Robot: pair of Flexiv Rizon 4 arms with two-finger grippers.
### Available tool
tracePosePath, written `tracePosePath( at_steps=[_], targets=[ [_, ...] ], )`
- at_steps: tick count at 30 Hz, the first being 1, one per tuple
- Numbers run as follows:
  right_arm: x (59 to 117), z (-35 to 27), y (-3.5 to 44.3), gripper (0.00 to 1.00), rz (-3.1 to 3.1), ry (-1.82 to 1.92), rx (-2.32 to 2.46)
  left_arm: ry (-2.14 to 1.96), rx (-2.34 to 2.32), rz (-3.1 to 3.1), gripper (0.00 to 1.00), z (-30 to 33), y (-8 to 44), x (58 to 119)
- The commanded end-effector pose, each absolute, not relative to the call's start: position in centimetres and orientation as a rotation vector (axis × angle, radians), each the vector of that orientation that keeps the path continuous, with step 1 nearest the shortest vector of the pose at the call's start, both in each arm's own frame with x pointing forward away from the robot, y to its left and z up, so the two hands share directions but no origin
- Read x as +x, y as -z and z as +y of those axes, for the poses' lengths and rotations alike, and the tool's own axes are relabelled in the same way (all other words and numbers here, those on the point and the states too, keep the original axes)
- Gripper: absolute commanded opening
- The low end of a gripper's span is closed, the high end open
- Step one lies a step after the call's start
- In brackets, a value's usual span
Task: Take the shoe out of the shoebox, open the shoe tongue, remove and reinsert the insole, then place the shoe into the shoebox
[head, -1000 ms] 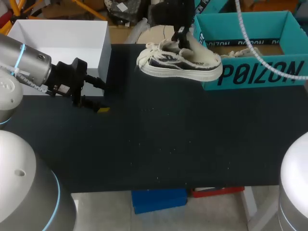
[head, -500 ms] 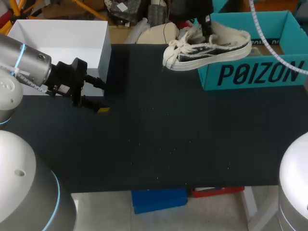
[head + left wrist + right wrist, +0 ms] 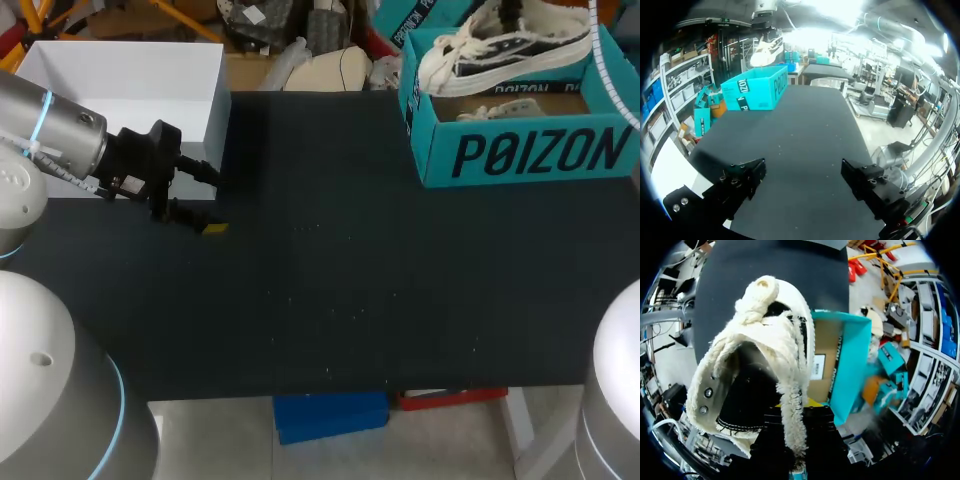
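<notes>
Pinched between right gripper [image 3: 801, 407] fingers: shoe [image 3: 505, 45], by collar edge, toe pointing left, hanging over open shoebox [image 3: 520, 150]. Spread wide: left gripper [image 3: 802, 175] fingers, table [image 3: 350, 300] beneath, shoebox far ahead.

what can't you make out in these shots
- Right jaws: the head view cuts them off at its top edge; in the right wrist view the shoe covers part of them.
- Insole: the shoe's inside is dark in the right wrist view, so in or out is unclear.
- Shoebox floor: in the head view the shoe hides much of it; the pale item inside is too partial to name.
</notes>
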State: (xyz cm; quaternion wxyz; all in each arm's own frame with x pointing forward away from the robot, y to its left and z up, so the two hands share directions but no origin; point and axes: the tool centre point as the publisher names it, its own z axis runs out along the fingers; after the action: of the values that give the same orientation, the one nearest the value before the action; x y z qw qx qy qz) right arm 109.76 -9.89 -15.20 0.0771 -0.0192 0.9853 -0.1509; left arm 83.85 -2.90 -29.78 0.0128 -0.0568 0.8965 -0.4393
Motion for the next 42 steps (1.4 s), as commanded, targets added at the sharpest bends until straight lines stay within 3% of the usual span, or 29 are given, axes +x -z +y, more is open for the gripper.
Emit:
tracePosePath(
  at_steps=[1,10,25,34,42],
  targets=[
    [115.0,-12.7,15.4,0.00,3.010,0.363,-0.064,1.366,-0.178,2.788,1.00,-2.9,29.9,83.7],
    [119.7,-15.0,17.7,0.00,3.046,0.280,-0.068,1.366,-0.178,2.788,1.00,-2.9,29.9,83.7],
    [119.7,-15.0,17.7,0.00,3.046,0.280,-0.068,1.366,-0.178,2.788,1.00,-2.9,29.9,83.7],
    [120.1,-14.4,21.5,0.00,3.009,0.057,0.019,1.366,-0.178,2.788,1.00,-2.9,29.9,83.7],
    [122.2,-14.8,23.9,0.00,3.057,0.094,-0.063,1.366,-0.178,2.788,1.00,-2.9,29.9,83.7]
  ],
)
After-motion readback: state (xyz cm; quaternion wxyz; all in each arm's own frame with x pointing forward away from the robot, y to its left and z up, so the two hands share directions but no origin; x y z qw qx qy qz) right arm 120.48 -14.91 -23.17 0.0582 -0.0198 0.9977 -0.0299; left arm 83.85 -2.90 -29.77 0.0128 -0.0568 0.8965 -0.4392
